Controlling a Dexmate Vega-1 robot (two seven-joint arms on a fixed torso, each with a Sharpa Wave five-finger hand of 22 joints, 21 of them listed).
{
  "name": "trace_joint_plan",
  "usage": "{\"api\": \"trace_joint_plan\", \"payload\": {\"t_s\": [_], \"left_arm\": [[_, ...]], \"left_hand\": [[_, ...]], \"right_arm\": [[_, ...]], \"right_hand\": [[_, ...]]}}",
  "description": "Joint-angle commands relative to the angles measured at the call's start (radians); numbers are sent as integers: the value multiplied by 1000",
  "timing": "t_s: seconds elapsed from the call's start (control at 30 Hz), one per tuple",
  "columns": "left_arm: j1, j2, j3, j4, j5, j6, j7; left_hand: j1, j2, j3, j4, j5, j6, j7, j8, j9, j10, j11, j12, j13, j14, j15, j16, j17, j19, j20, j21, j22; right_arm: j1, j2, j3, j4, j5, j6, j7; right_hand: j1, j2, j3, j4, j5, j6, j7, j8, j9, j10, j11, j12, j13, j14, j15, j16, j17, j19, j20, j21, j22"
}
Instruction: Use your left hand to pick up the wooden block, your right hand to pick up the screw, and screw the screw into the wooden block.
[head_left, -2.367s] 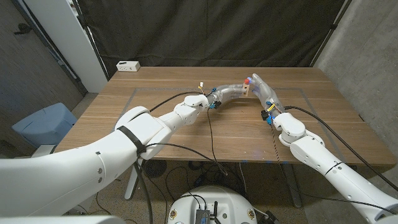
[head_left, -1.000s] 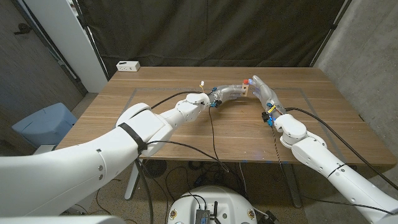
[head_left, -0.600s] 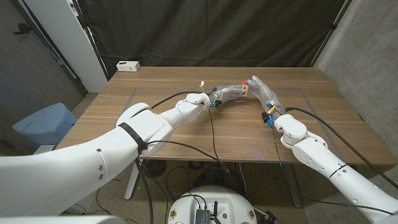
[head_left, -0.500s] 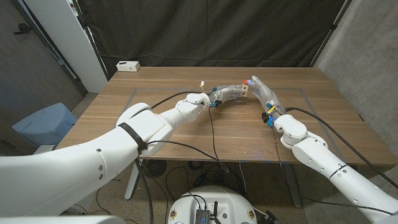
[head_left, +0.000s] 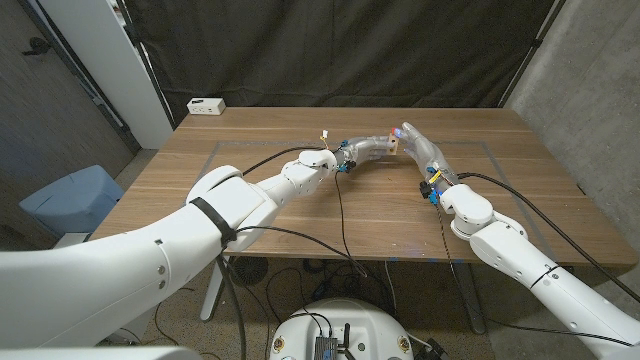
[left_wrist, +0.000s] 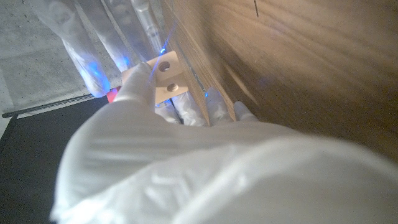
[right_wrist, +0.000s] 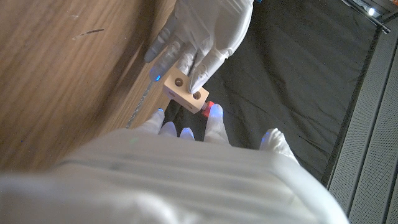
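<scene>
1. Left hand (head_left: 368, 149) grips the wooden block (right_wrist: 186, 94) above the far middle of the table (head_left: 300, 210); block has two round holes on the face seen in the right wrist view.
2. Right hand (head_left: 420, 147) has its fingertips at the block's far side, with a red piece, presumably the screw (right_wrist: 208, 106), beside them (mostly hidden, small).
3. Both hands meet at the block.
4. White box (head_left: 206, 105) sits at the far left corner.

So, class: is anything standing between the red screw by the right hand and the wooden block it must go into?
Nothing visible. The left hand holds the wooden block with its holes uncovered, and the red screw by the right hand is already set in the block's end, with nothing between them.
</scene>
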Motion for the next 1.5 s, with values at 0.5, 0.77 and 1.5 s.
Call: {"api": "trace_joint_plan", "payload": {"t_s": [0.5, 0.77, 1.5], "left_arm": [[-2, 0, 0, 0, 2, 4, 3], [-7, -2, 3, 0, 2, 19, 17], [0, 10, 7, -26, 1, 35, 21]], "left_hand": [[-6, -2, 8, 1, 6, 11, 2, 8, 5, -1, 3, 6, 1, -2, -60, 1, 3, -5, 0, 5, 5], [-7, -2, 8, 1, 6, 12, 3, 9, 5, -1, 3, 6, 1, -2, -59, 1, 3, -4, 0, 5, 5], [-8, -3, 8, 1, 5, 14, 3, 9, 5, 1, 4, 6, 1, -2, -61, 1, 3, -5, -1, 5, 5]], "right_arm": [[-17, -11, 38, -4, 3, -9, -33], [5, -3, 38, 31, 13, -13, -24], [82, 35, 10, 136, 32, 15, 27]], "right_hand": [[0, 4, 5, -6, 1, 10, 1, 5, 1, 2, -2, 9, 1, -64, 2, -2, 1, -3, 6, 6, 3], [-1, 3, 5, -6, 1, 4, 3, 2, 2, 1, -3, 8, 1, -63, 3, -1, 1, -2, 5, 6, 3], [-8, 0, 3, -5, 0, -6, 2, 0, 2, -3, -2, 6, 1, -65, 4, -1, 2, -2, 5, 5, 3]]}}
